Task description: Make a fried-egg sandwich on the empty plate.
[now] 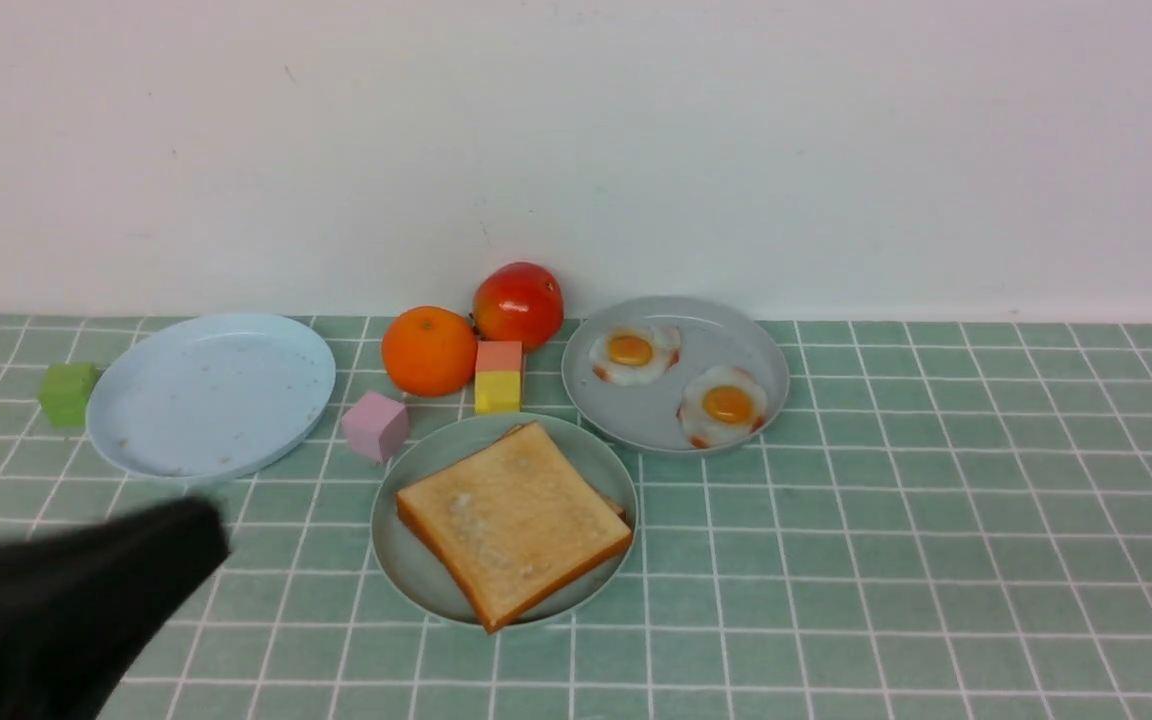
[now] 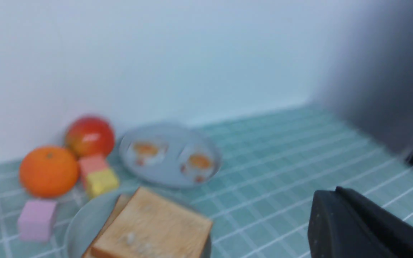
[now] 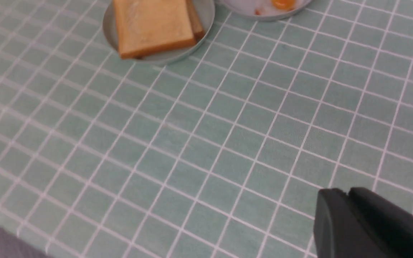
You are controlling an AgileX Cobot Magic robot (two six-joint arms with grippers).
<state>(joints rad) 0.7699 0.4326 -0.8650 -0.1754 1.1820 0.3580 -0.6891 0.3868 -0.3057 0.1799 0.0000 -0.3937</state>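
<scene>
The pale mint-green plate (image 1: pixel 404 570) sits at the centre front and holds a golden toast slice (image 1: pixel 511 520). The edge of a second slice (image 1: pixel 618 506) peeks out beneath it. Two fried eggs (image 1: pixel 633 352) (image 1: pixel 726 405) lie on the grey plate (image 1: pixel 658 410) behind and to the right. My left gripper (image 1: pixel 208 532) is blurred and shut on nothing, high above the table at the front left and apart from the plate. In the left wrist view its fingers (image 2: pixel 330 200) are pressed together. My right gripper (image 3: pixel 346 195) is shut and empty above bare cloth, well short of the toast (image 3: pixel 151 25).
A light blue plate (image 1: pixel 211 395) with crumbs lies at the back left, a green cube (image 1: pixel 68 393) beside it. An orange (image 1: pixel 428 350), a red fruit (image 1: pixel 518 303), a pink-and-yellow block (image 1: pixel 498 377) and a pink cube (image 1: pixel 375 425) crowd behind the mint plate. A white wall stands close behind.
</scene>
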